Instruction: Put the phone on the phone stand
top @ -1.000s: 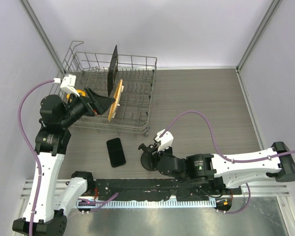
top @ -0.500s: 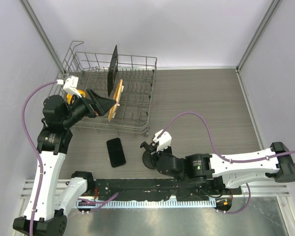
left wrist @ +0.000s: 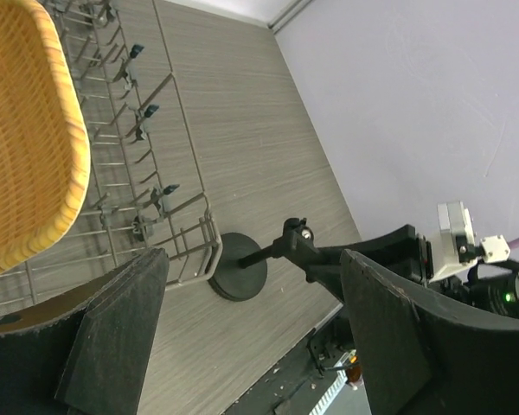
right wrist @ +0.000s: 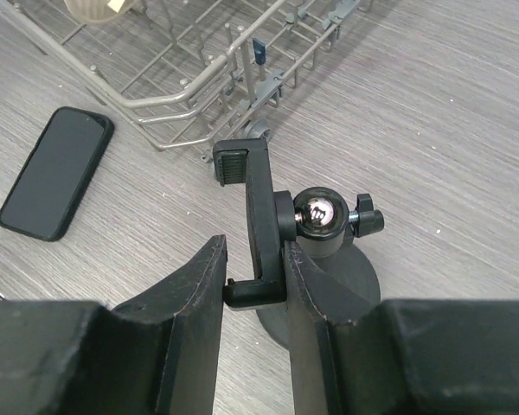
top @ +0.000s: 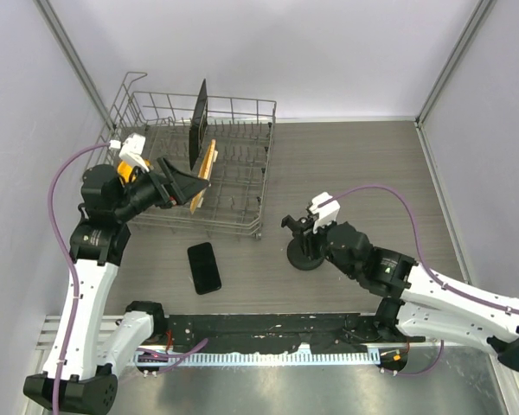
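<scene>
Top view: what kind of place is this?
Probably a lab robot cell: plain walls box in a wood-grain table, two arms bolted at its near edge, a dish rack as prop.

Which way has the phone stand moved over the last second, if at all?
Yes. The phone stand moved right and slightly toward the far side, away from the unmoved phone, held in the right gripper.

The phone (right wrist: 56,173) is finished in smooth, glossy black. The phone stand (right wrist: 261,207) is made of matt black plastic, with a polished metal ball at its joint. The bench (top: 363,173) is surfaced in matt grey wood grain. The rack (top: 238,173) is formed of bare metal wire.
</scene>
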{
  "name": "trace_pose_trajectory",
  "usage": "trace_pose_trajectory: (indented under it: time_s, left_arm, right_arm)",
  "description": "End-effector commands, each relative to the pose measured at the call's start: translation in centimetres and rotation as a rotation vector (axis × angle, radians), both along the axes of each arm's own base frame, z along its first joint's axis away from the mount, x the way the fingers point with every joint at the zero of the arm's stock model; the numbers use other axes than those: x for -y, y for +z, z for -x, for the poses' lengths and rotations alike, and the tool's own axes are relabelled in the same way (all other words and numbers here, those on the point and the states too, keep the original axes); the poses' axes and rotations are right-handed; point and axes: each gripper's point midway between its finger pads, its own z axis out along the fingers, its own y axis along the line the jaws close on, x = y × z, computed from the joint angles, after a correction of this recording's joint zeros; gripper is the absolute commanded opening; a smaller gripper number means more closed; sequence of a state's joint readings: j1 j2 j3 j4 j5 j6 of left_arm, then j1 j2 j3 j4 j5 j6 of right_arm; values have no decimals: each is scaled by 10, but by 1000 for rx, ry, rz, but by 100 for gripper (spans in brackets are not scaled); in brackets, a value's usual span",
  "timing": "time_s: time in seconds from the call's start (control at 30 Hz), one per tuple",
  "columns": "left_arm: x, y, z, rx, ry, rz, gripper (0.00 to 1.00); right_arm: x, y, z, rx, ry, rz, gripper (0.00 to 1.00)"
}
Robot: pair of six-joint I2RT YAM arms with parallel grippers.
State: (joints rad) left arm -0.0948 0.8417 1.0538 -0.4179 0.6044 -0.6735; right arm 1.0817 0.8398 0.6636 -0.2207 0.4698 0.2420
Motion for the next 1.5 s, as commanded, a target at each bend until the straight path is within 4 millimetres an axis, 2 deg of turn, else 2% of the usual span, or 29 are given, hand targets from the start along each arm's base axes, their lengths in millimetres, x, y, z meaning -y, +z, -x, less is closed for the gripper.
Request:
trace_pose_trajectory:
  time_s: [0.0, 0.17, 0.33, 0.4, 0.43, 0.47, 0.67, 0.7, 0.8, 0.83, 0.87, 0.9, 1.0, 1.03, 1.1, 1.2, 1.3, 1.37, 1.47]
  left_arm:
    - [11, -3, 9, -7, -105, 6, 84]
    - [34, -30, 24, -83, -225, -42, 88]
    - [59, -77, 41, -204, -249, -221, 88]
    - [64, -95, 49, -248, -254, -287, 87]
    - [73, -100, 61, -249, -289, -322, 87]
    - [69, -110, 60, -256, -250, -374, 87]
    - [85, -129, 93, -251, -334, -453, 88]
    - [84, -131, 94, -253, -331, -465, 88]
    - [75, -146, 98, -296, -313, -527, 85]
    - [71, -153, 98, -314, -300, -553, 85]
    - [64, -160, 101, -344, -290, -586, 84]
    - [59, -165, 102, -360, -278, -606, 84]
    - [47, -173, 102, -379, -223, -629, 84]
    - [41, -177, 99, -388, -171, -633, 85]
    - [36, -171, 96, -368, -115, -592, 87]
    - [30, -167, 93, -376, -16, -510, 93]
    - [24, -170, 90, -393, 64, -465, 94]
    - [21, -176, 88, -407, 101, -455, 94]
    - [17, -182, 85, -424, 153, -439, 93]
  right_arm:
    - [-11, 40, -2, 112, 194, -55, 0]
    - [-26, 35, 8, 35, 352, -83, 0]
    - [-34, 19, 8, -7, 385, -52, 0]
    - [-31, 20, 5, -2, 360, -47, 0]
    - [-28, 22, 4, 7, 346, -51, 0]
    - [-23, 24, 1, 18, 317, -49, 1]
    - [-10, 26, -1, 50, 255, -74, 0]
    - [-8, 25, -3, 50, 237, -71, 1]
    - [-3, 23, -6, 26, 195, -59, 11]
    - [0, 27, -9, 28, 171, -60, 14]
    - [3, 24, -8, 5, 156, -51, 19]
    - [5, 22, -8, -13, 139, -48, 30]
    - [11, 14, -6, -68, 103, -31, 46]
    - [13, 8, -4, -90, 97, -21, 48]
    - [14, 4, -1, -118, 87, -29, 54]
    - [10, 2, 5, -143, 114, -43, 58]
    - [6, 2, 8, -170, 130, -48, 59]
    - [11, -2, 7, -184, 105, -25, 59]
    - [30, -2, -2, -167, -3, 16, 59]
